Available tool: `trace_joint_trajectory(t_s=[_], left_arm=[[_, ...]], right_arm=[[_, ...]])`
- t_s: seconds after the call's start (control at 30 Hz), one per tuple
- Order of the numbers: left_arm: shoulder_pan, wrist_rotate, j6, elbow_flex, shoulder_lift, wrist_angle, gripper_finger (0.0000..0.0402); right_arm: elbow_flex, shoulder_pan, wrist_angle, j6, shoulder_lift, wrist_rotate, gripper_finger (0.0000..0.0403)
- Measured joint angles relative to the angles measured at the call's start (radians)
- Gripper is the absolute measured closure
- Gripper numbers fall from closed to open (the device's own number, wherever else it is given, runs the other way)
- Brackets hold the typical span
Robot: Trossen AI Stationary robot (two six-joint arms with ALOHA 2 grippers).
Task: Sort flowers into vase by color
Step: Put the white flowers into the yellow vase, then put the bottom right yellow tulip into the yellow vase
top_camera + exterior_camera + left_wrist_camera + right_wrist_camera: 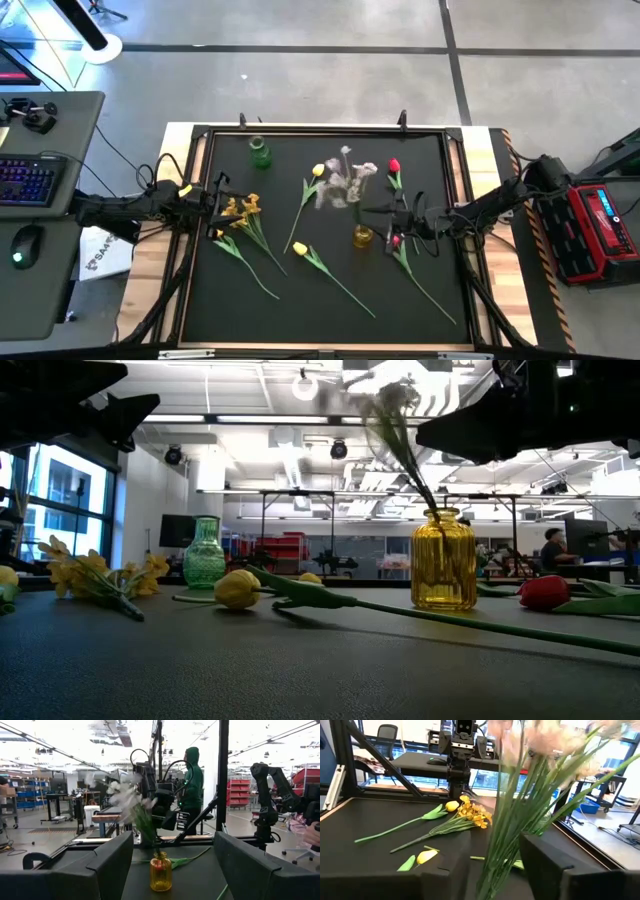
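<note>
A pale pink-white sprig [345,185] stands with its stems in the neck of the yellow vase [362,236] at mid table, leaning. My right gripper [495,870] is level at the stems above the vase, open, one finger on each side. Two red flowers [394,167] [395,240] lie near it. Three yellow tulips [318,170] [300,249] and an orange-yellow sprig [240,210] lie on the mat farther left. My left gripper [213,197] waits open at the left edge. My right gripper's fingers come level from the table's right and stand on either side of the sprig's green stems [507,840], above the vase. The stems run close along one finger [540,860]. Whether they touch it, I cannot tell.
An empty green vase [260,152] stands at the far left of the mat. A raised frame [320,130] rims the mat. A desk with a keyboard [30,180] is to the left and a red case [600,225] to the right. A person [191,785] stands beyond the table.
</note>
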State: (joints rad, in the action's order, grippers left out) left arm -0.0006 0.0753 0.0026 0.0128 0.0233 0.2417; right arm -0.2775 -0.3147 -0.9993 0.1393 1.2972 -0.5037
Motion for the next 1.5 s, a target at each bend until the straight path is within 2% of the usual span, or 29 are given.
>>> trace_joint_trajectory(t_s=[0.17, 0.3, 0.43, 0.53, 0.63, 0.73, 0.87, 1.0, 1.1, 1.27, 1.5], left_arm=[[0.000, 0.000, -0.002, 0.000, 0.000, 0.000, 0.0136], [0.000, 0.000, -0.002, 0.000, 0.000, 0.000, 0.0136], [0.000, 0.000, -0.012, 0.000, 0.000, 0.000, 0.0136], [0.000, 0.000, -0.018, 0.000, 0.000, 0.000, 0.0136], [0.000, 0.000, -0.023, 0.000, 0.000, 0.000, 0.0136], [0.000, 0.000, -0.053, 0.000, 0.000, 0.003, 0.0136], [0.000, 0.001, -0.062, 0.000, 0.000, 0.005, 0.0136], [0.000, 0.001, -0.062, 0.000, 0.000, 0.007, 0.0136], [0.000, 0.000, -0.044, 0.000, 0.008, 0.029, 0.0136], [0.000, -0.012, -0.027, 0.000, 0.066, 0.119, 0.0136], [-0.013, -0.156, -0.038, 0.009, 0.302, 0.233, 0.0136]], right_arm=[[0.000, -0.006, 0.000, 0.017, 0.000, 0.006, 0.0189], [-0.019, -0.045, 0.001, 0.071, 0.000, -0.024, 0.0170], [-0.059, -0.108, 0.034, 0.128, -0.004, -0.135, 0.0166], [-0.094, -0.154, 0.150, 0.112, -0.026, -0.228, 0.0166], [-0.137, -0.189, 0.354, 0.005, -0.075, -0.261, 0.0167], [-0.204, -0.213, 0.648, -0.188, -0.137, -0.255, 0.0167], [-0.315, -0.226, 1.064, -0.489, -0.194, -0.212, 0.0167], [-0.395, -0.225, 1.368, -0.730, -0.207, -0.142, 0.0167], [-0.400, -0.225, 1.462, -0.811, -0.207, -0.137, 0.0167], [-0.343, -0.222, 1.459, -0.879, -0.204, -0.181, 0.0167], [-0.272, -0.222, 1.421, -0.967, -0.204, -0.206, 0.0167]])
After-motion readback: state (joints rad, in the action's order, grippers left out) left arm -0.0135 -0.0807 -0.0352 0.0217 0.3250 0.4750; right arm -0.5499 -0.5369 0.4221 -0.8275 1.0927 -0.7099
